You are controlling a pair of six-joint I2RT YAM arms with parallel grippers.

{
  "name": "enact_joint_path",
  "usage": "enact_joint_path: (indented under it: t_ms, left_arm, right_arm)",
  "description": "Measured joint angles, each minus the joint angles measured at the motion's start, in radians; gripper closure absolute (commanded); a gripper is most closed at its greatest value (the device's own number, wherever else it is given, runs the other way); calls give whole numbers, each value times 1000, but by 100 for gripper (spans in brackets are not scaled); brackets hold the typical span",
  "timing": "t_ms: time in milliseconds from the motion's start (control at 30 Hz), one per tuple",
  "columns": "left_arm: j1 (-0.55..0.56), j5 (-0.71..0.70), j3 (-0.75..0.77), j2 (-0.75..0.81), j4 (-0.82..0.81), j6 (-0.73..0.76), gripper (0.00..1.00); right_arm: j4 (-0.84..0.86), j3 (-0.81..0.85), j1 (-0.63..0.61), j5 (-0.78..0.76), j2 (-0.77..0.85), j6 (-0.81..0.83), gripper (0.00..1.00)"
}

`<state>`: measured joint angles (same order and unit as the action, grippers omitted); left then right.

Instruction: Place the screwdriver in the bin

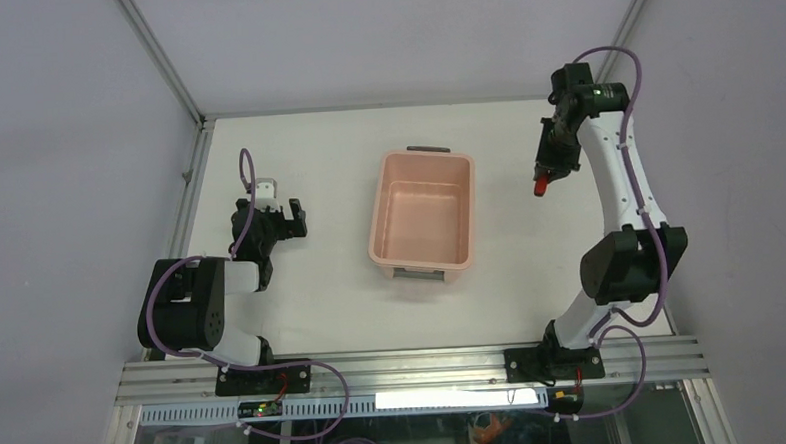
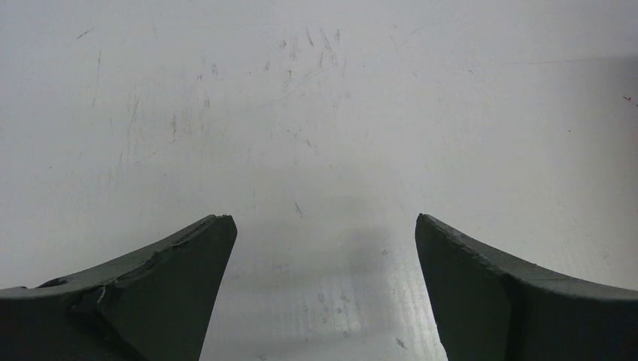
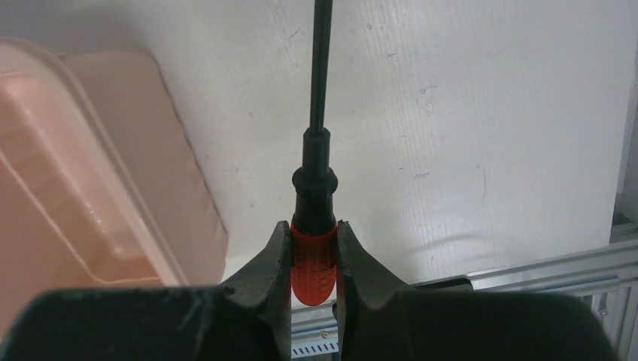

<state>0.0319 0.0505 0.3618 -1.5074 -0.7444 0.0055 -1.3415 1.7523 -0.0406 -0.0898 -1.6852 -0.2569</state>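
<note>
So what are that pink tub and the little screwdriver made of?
The bin looks like moulded plastic: smooth, faintly glossy walls and rounded corners. The screwdriver has a shiny red handle, probably plastic, and a thin black shaft, likely coated metal, though the look leaves that open.

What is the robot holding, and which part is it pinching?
The right tool holds the screwdriver by its red handle, with the thin shaft pointing away. The left tool is open and holds nothing.
</note>
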Motion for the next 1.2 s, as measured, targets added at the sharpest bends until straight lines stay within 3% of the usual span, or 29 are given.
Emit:
enact_joint_path:
  t_ms: [233, 300, 500, 733, 1033, 1200]
  left_arm:
    - [0, 0, 0, 0, 0, 0, 1]
    - [0, 0, 0, 0, 0, 0, 1]
    - [0, 0, 0, 0, 0, 0, 1]
    - [0, 0, 0, 0, 0, 0, 1]
    - [0, 0, 0, 0, 0, 0, 1]
    - [0, 0, 0, 0, 0, 0, 1]
  right_arm:
    - [-93, 140, -61, 42, 79, -74, 100]
    - [-76, 146, -123, 60, 87, -112, 100]
    - [55, 207, -481, 95, 2, -209, 100]
    - [132, 288, -654, 33, -171, -249, 100]
    - [291, -63, -712, -37, -206, -314, 100]
    - [385, -232, -719, -33, -270, -354, 92]
